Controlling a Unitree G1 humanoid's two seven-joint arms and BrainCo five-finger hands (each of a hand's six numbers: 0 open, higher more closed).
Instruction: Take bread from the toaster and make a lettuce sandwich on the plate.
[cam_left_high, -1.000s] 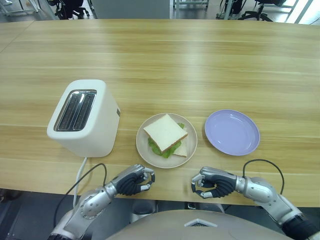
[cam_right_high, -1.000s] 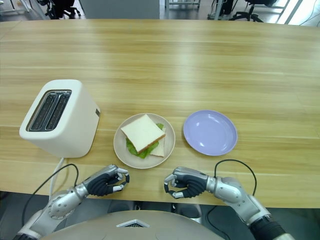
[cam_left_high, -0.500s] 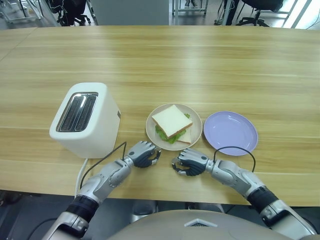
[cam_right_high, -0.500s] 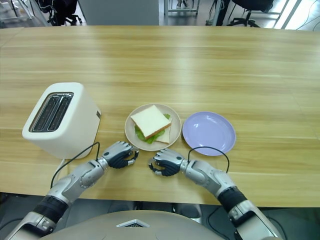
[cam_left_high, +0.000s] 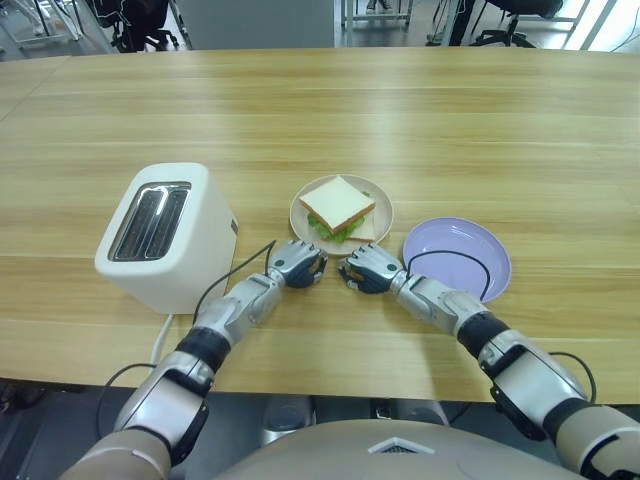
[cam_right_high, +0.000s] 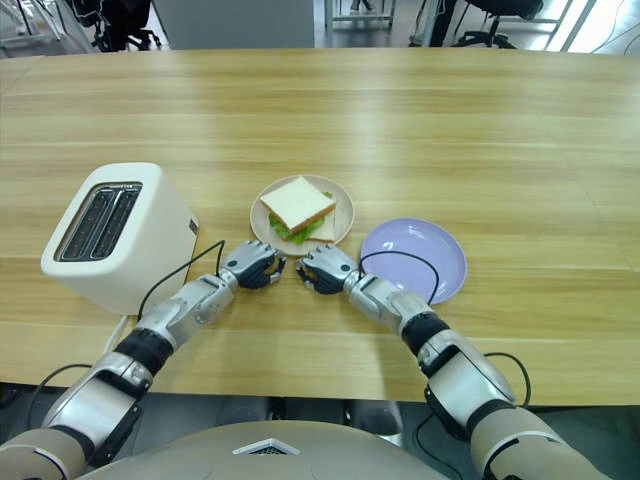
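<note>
Left eye view, lettuce sandwich (cam_left_high: 338, 206) on beige plate (cam_left_high: 381, 199), toaster (cam_left_high: 165, 235) left, purple plate (cam_left_high: 457, 262) right, black cable (cam_left_high: 445, 250) looped over it, left hand (cam_left_high: 297, 263) and right hand (cam_left_high: 368, 270) curled, holding nothing, near beige plate's front rim.

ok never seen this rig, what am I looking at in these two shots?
It is a humanoid robot seen from its own head. The two pictures are the left and right eyes of one stereo camera, looking down at a wooden table. The metal arms at the bottom are the robot's own. Its left hand and right hand have curled fingers and hold nothing, close to the near edge of a beige plate. That plate carries a sandwich, with lettuce showing between the bread. A white toaster stands to the left and a purple plate lies to the right.
</note>
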